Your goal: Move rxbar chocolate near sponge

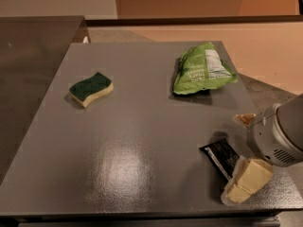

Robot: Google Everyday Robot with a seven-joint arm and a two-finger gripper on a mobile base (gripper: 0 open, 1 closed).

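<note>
The rxbar chocolate (218, 156), a flat black wrapper, lies near the table's front right corner. The sponge (91, 88), dark green top over pale yellow foam, lies at the table's left middle, far from the bar. My gripper (242, 150) is at the right edge, directly over the bar's right end. It is open, with one pale fingertip (244, 119) behind the bar and the other yellowish finger (247, 179) in front, covering the bar's near end. The bar lies flat on the table.
A green chip bag (202, 69) lies at the back right of the grey table (142, 145). A darker counter (33, 56) adjoins on the left. The table's front edge runs just below the gripper.
</note>
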